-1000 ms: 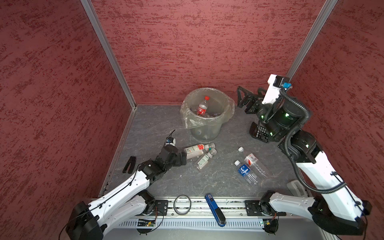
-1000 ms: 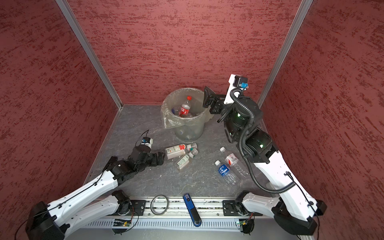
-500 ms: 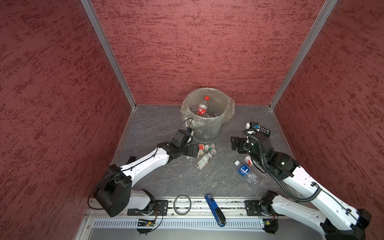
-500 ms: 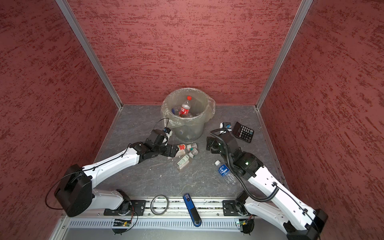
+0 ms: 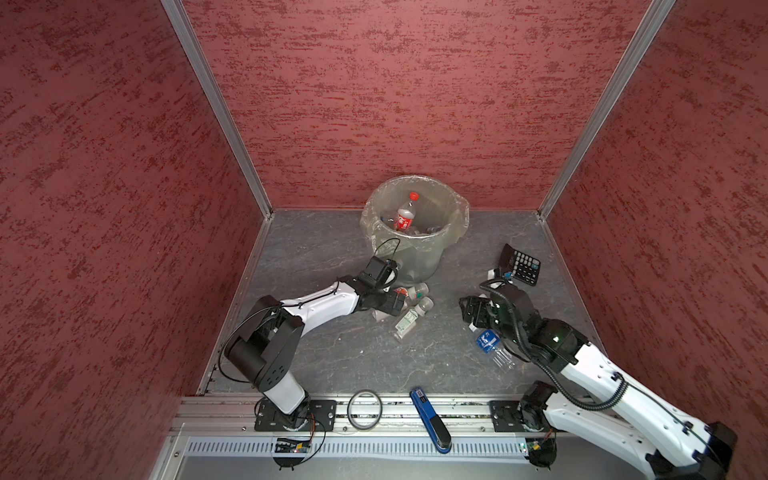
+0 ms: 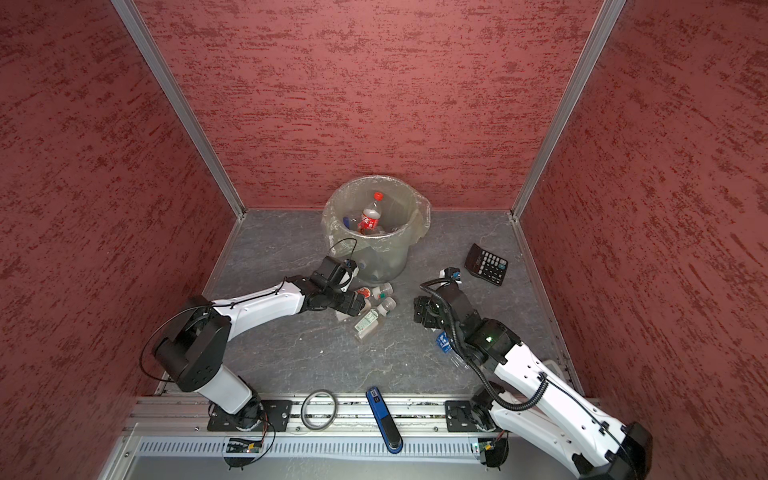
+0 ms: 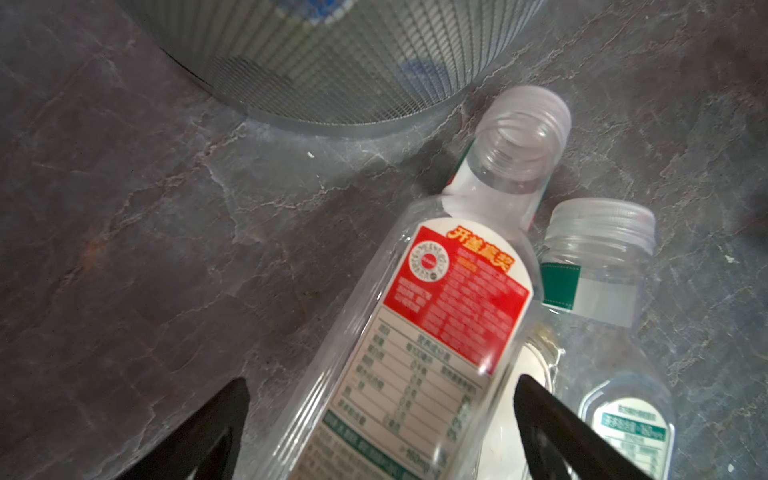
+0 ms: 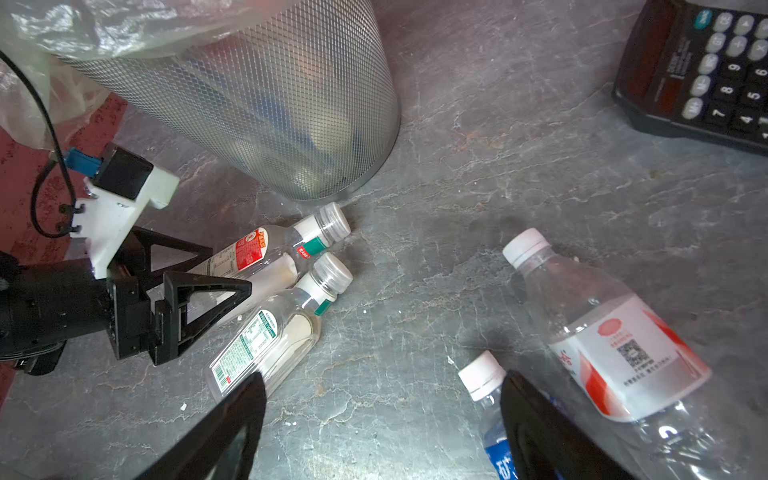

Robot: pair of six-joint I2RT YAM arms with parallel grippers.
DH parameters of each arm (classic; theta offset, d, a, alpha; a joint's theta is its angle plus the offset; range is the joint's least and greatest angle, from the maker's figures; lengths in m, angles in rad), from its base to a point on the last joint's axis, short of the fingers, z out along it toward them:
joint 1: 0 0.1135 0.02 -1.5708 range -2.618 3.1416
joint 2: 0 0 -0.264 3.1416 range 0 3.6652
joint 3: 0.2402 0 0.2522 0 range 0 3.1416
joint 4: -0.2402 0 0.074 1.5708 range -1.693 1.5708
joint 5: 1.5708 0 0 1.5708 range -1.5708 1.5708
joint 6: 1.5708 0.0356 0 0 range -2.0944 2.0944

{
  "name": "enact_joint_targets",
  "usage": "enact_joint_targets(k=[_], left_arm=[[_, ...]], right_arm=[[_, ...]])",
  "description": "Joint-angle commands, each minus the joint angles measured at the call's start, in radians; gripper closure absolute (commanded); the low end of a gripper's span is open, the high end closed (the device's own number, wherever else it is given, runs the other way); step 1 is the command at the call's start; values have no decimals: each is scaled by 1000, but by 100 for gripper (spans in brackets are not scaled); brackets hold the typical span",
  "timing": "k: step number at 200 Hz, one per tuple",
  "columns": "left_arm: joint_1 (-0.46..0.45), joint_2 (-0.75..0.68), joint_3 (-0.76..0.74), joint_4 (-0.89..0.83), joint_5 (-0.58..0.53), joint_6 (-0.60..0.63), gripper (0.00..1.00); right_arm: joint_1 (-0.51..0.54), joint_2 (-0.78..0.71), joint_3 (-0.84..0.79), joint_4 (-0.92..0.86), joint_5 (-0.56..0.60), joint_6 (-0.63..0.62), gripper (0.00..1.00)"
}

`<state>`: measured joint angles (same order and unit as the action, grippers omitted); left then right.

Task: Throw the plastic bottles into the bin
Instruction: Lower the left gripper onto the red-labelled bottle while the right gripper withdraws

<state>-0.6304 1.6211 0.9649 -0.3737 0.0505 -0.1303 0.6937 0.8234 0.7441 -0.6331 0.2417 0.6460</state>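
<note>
Red-labelled bottle [image 7: 436,332] lying on the bench [image 7: 124,208] just beside the bin [image 5: 419,257], straddled by the wide-open left tool [image 7: 380,380] ready for a grasp across its body; right tool [image 8: 382,374] likewise unclenched, empty, held well above the bench near the blue-labelled bottle [image 8: 494,449].

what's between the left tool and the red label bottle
Nothing visible: the open left tool straddles the red-label bottle. A green-label bottle lies right beside it, outside one finger.

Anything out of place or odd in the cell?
Yes: the blue stapler and a ring lie across the front rail, off the grey floor. A calculator sits right of the bin in both top views. None belongs to the task. No spill or damage visible.
</note>
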Motion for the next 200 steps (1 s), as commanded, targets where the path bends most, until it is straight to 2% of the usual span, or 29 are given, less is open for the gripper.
enact_joint_targets(k=[1,39,61,80,121,159,200], left_arm=[[-4,-14,-16,14,-3,-16,0],[-25,-41,-85,8,-55,-95,0],[-42,-54,-124,24,-78,-147,7],[-65,-52,-133,34,-121,-164,7],[-78,-22,-72,12,-175,-137,0],[-74,24,17,-19,-248,-83,0],[-62,98,82,-36,-206,-37,0]], right_arm=[[-2,-3,10,15,-11,22,13],[-2,11,2,26,-20,20,18],[0,1,-3,30,-13,27,22],[0,-7,-11,39,-17,29,23],[0,-8,-15,35,-18,32,23],[-1,-12,-27,36,-19,39,23],[-1,-15,-25,32,-11,39,24]])
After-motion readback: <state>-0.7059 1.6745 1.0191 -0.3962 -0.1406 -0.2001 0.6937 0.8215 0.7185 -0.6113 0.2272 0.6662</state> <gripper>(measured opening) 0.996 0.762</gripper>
